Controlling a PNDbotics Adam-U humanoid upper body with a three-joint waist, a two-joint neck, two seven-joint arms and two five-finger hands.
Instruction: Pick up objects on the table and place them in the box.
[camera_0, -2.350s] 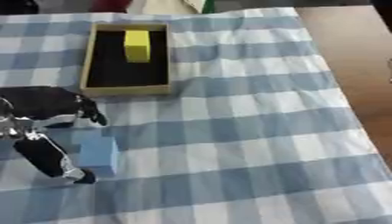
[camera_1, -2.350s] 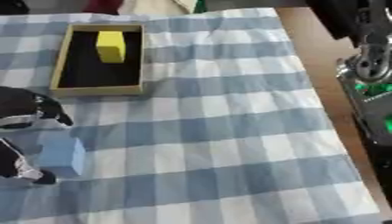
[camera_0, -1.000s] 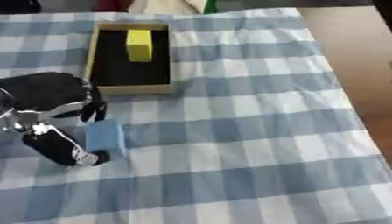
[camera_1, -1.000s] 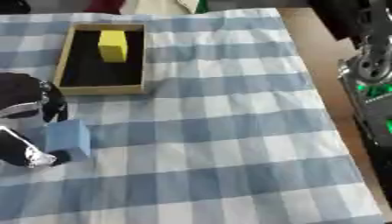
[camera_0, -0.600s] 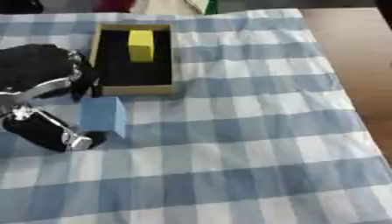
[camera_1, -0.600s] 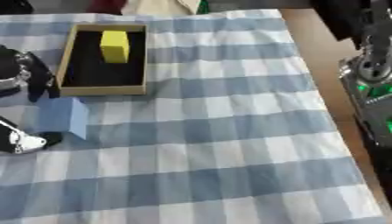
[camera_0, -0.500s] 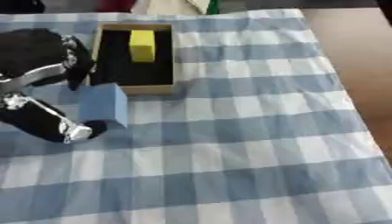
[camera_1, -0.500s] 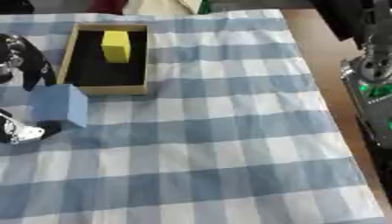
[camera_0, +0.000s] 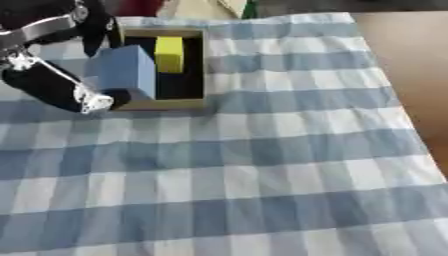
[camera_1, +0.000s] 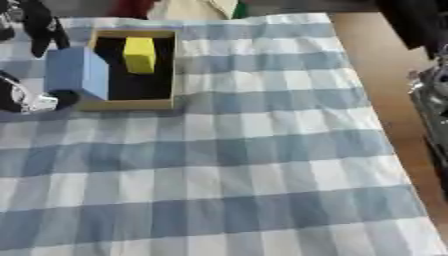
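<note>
- The surface (camera_0: 262, 190) was covered by a blue-and-white checked cloth, and its near and middle parts carried nothing that could be made out. By that, the remaining work looked to sit at the far left corner.
- The box (camera_0: 194, 70), a shallow tan-walled tray with a dark floor, lay on the cloth near the far left corner, its long sides running away from the robot. Its open top faced up, which let a block be lowered straight in.
- The left hand (camera_0: 52, 87) came in from the left edge, level with the box. Its fingers reached over the far side of the blue block and its thumb sat at the near side, so the block was pinched between them. Holding it by opposite faces probably kept it from turning on the way over.
- The blue block (camera_0: 122, 72) was held over the left wall of the box, partly above the dark floor, tilted a little. It looked clear of the floor, though that could not be told for sure. It seemed placed there so that letting go would drop it beside the yellow block, not on the rim.
- The yellow block (camera_1: 139, 54) stood inside the box toward its far end, leaving the near end free.
- The right hand showed only at the right edge of the right eye view.
</note>
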